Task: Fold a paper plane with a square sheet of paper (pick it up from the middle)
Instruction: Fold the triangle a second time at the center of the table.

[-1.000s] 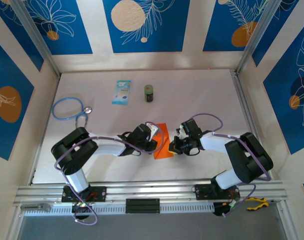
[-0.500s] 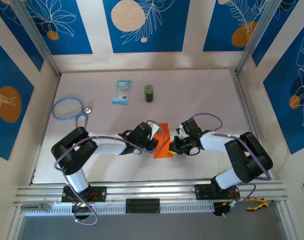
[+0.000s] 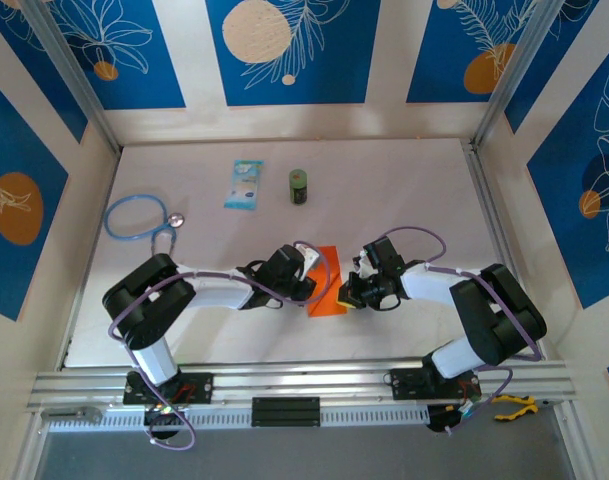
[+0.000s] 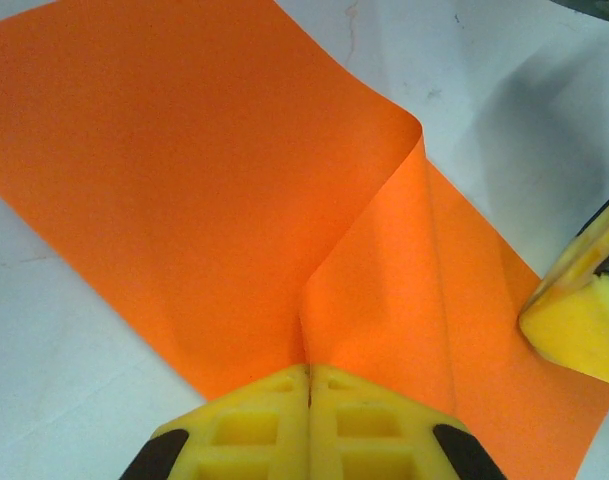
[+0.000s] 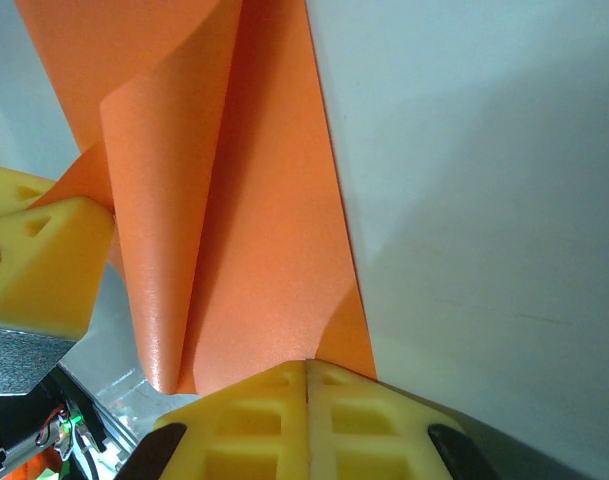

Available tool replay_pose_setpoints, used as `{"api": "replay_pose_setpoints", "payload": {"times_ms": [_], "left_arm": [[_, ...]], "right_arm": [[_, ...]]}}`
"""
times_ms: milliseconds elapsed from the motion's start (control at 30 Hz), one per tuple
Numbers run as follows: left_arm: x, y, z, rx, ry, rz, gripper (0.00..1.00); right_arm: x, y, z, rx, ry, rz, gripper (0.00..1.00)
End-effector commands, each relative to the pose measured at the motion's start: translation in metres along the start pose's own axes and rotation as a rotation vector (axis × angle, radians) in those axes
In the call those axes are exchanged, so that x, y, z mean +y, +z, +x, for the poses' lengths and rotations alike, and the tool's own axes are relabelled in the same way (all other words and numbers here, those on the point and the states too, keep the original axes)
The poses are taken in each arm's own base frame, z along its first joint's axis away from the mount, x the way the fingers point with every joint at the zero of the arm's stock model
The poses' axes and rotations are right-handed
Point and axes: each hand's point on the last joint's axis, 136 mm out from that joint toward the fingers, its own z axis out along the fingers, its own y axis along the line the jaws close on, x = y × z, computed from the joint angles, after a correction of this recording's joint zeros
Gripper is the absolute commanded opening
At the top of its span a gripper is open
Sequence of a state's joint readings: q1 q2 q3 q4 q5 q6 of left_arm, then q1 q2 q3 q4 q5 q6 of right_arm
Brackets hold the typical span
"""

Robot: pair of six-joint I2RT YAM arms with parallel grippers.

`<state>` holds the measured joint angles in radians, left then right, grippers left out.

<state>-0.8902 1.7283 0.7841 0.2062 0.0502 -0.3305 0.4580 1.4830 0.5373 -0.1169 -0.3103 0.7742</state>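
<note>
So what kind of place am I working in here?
Probably a purpose-built robot test booth, not a home or office: a white table framed by aluminium rails, blue printed wall panels around it, and unrelated props, a stethoscope and a small green can.

Top view: the left gripper (image 3: 311,280) hides the left edge of the square sheet of paper (image 3: 330,296); I cannot trace it.

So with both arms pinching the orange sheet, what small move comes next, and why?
Probably open the right gripper while the left one keeps holding the sheet. The left gripper and right gripper each have jaws shut on the square sheet of paper, which stands curled and uncreased.
</note>
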Motion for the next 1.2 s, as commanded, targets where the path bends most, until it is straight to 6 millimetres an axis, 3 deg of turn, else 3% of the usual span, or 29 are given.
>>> {"api": "replay_pose_setpoints", "payload": {"times_ms": [0, 700, 1000, 1167], "left_arm": [[0.004, 0.004, -0.013, -0.026, 0.013, -0.011, 0.02], [0.013, 0.014, 0.007, 0.044, 0.006, -0.028, 0.02], [0.008, 0.015, 0.010, 0.060, -0.031, 0.005, 0.01], [0.006, 0.015, 0.011, 0.063, -0.047, 0.016, 0.01]], "right_arm": [[-0.015, 0.003, 0.006, 0.031, 0.027, 0.056, 0.00], [-0.013, 0.000, 0.004, 0.025, 0.019, 0.057, 0.00], [0.025, -0.030, -0.021, -0.104, 0.000, -0.079, 0.11], [0.049, -0.033, -0.027, -0.135, 0.030, -0.180, 0.03]]}}
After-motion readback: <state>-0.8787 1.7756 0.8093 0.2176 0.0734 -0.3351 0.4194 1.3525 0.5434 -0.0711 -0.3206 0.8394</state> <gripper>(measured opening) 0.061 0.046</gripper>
